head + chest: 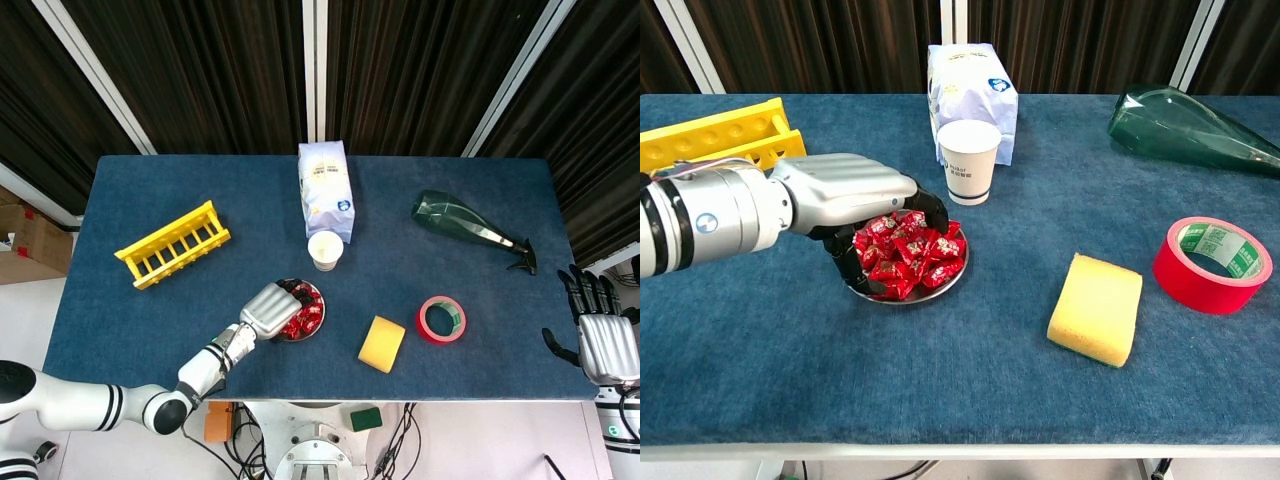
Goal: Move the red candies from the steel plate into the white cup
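Note:
A steel plate (318, 309) (952, 283) heaped with red candies (301, 318) (908, 252) lies near the table's front, left of centre. My left hand (267, 309) (845, 190) covers the plate's left side. Its fingers (927, 210) curl down onto the pile and its thumb reaches under at the plate's left rim. Whether a candy is pinched is hidden. The white cup (325, 250) (969, 161) stands upright just behind the plate, a short way from the hand. My right hand (603, 338) hangs beyond the table's right edge with its fingers spread, holding nothing.
A white bag (325, 190) (972, 83) stands right behind the cup. A yellow rack (172, 245) (710, 130) lies at the left. A yellow sponge (381, 343) (1096, 308), a red tape roll (441, 319) (1212, 264) and a green bottle (465, 225) (1185, 126) lie to the right.

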Tool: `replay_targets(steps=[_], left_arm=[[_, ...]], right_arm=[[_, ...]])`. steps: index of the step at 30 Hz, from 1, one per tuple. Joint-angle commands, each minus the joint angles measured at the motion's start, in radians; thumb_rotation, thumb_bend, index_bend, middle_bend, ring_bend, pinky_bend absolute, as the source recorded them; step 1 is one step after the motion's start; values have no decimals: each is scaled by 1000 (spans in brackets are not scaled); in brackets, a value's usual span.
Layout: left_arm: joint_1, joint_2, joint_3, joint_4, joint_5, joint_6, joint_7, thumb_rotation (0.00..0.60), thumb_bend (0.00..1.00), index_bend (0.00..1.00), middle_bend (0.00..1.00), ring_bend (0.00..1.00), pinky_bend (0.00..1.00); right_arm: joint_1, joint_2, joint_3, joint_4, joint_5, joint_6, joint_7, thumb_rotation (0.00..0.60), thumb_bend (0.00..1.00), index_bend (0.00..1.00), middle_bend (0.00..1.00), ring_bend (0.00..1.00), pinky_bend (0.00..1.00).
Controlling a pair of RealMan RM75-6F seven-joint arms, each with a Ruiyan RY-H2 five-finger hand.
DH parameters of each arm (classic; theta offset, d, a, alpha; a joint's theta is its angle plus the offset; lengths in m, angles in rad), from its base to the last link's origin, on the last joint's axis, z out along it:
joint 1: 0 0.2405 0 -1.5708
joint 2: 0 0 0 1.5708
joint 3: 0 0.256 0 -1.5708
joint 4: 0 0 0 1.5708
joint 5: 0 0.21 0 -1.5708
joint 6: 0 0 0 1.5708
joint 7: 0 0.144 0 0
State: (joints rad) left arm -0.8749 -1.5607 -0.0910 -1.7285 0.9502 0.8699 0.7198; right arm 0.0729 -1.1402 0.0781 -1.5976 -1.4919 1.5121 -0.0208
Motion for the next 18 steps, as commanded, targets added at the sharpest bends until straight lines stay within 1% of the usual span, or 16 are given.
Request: replay_targets(steps=[1,10,18], left_arm=[[-7,-5,8,6,-5,6,4,600,191,236,228,109,263],[-26,-29,33,30,-12,34,27,600,207,281,273,114,263],[-31,-56,46,60,18,59,21,600,228,351,367,200,277]], right_arm=[[-5,-4,4,1,5,5,9,600,255,0,0,0,0],[-1,3,-4,-3,-1,-13,15,600,255,0,0,0,0],[0,6,-7,-6,-2,-21,14,600,252,0,0,0,0]])
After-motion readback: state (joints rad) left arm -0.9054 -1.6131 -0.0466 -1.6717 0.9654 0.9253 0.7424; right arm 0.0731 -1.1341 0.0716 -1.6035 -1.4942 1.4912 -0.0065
